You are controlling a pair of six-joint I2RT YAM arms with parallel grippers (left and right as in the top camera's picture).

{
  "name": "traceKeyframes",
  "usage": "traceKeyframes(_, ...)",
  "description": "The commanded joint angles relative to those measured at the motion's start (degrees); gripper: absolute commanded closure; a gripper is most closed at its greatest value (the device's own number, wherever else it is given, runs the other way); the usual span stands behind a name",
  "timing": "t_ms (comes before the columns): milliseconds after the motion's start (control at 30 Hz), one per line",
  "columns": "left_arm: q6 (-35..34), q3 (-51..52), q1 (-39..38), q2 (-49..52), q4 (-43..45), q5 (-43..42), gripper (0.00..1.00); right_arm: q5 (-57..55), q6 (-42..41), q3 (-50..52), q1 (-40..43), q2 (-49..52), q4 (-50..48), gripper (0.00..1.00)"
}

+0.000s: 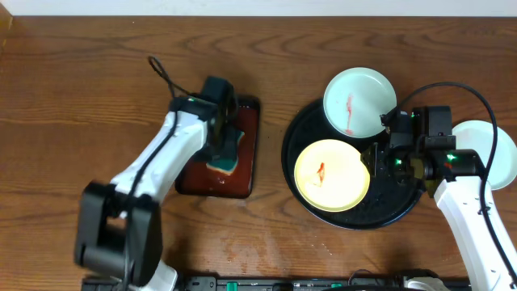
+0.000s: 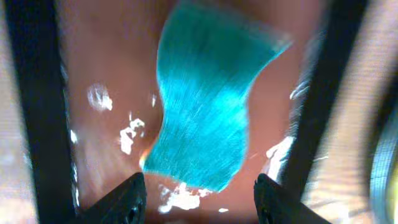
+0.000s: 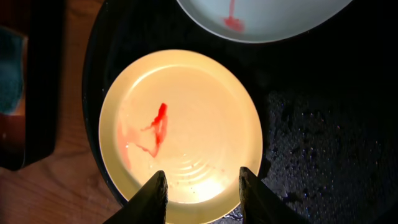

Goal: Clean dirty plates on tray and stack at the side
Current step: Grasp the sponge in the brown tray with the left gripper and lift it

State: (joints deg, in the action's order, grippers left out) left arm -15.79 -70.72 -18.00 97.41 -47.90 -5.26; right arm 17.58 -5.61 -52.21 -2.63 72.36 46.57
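1. Done so far, as I judge it: one pale plate (image 1: 493,145) sits on the counter (image 1: 97,81) just right of the black tray (image 1: 295,129), partly under the right arm (image 1: 468,210). No smear shows on the part in view.
2. Left to do: the yellow plate (image 1: 331,175) lies flat in the tray's front-left, streaked red near its middle. The bluish plate (image 1: 359,101) lies across the tray's far rim with a red smear on it. Neither is wiped or stacked.
3. The right jaws hover released over the yellow plate's right rim, grasping nothing.
4. The left jaws stand spread over the teal sponge (image 2: 205,106) in the small red tray (image 1: 242,182). The sponge's end lies between the fingertips but is not visibly pinched, and that wrist view is blurred.
5. Edges: the yellow plate's rim runs close to the tray's low rim at the front-left, so the side toward the tray's centre looks freer. The bluish plate reaches past the rim, and a careless nudge could slide it off.
6. Room: only a narrow strip of counter separates the two trays, while the far and left counter is wide. The stacking spot sits near the view's right edge.
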Motion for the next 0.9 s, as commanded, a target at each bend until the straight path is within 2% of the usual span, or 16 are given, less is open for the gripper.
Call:
traceKeyframes(0,2.73,-0.79,0.31,-0.20,2.97,0.17,0.43,0.24,-0.26,-0.31,0.28,0.02,0.66,0.64)
traceKeyframes(133,4.61,1.68,0.31,3.04,8.26,0.33,0.43,0.20,-2.62,0.50,0.28,0.04,1.25,0.64)
traceKeyframes(300,4.63,2.25,0.31,9.49,10.38,0.35,0.46,-0.66,-2.71,2.27,0.28,0.09,1.29,0.64)
traceKeyframes(333,4.63,2.25,0.31,10.91,10.88,0.33,0.50,-0.66,-2.71,2.62,0.28,0.11,1.27,0.64)
traceKeyframes(367,4.63,2.25,0.31,12.00,11.21,0.33,0.59,-0.66,-2.69,2.89,0.28,0.13,1.25,0.64)
traceKeyframes(467,4.61,2.25,0.31,13.77,11.56,0.31,0.92,-0.66,-2.67,3.19,0.28,0.20,1.27,0.64)
traceKeyframes(533,4.61,1.77,0.31,12.79,10.58,0.28,0.93,-0.66,-2.67,3.19,0.28,0.20,1.18,0.65)
traceKeyframes(600,4.61,0.50,0.31,11.34,8.22,0.28,0.92,-0.66,-2.64,3.19,0.28,0.20,0.96,0.65)
traceKeyframes(633,4.61,-0.24,0.31,10.58,6.99,0.28,0.83,-0.66,-2.67,3.19,0.28,0.20,0.96,0.65)
traceKeyframes(667,4.59,-0.83,0.31,9.66,5.92,0.28,0.60,-0.68,-2.64,3.19,0.28,0.20,0.98,0.66)
traceKeyframes(700,4.59,-1.27,0.31,8.57,4.98,0.26,0.50,-0.81,-2.45,3.19,0.28,0.20,1.01,0.65)
traceKeyframes(767,4.55,-1.38,0.31,6.34,3.61,0.26,0.46,-2.47,-2.47,3.19,0.28,0.20,1.09,0.66)
traceKeyframes(867,3.02,-1.36,0.31,4.63,0.98,0.04,0.46,-4.20,-2.49,3.21,0.31,0.20,1.79,0.64)
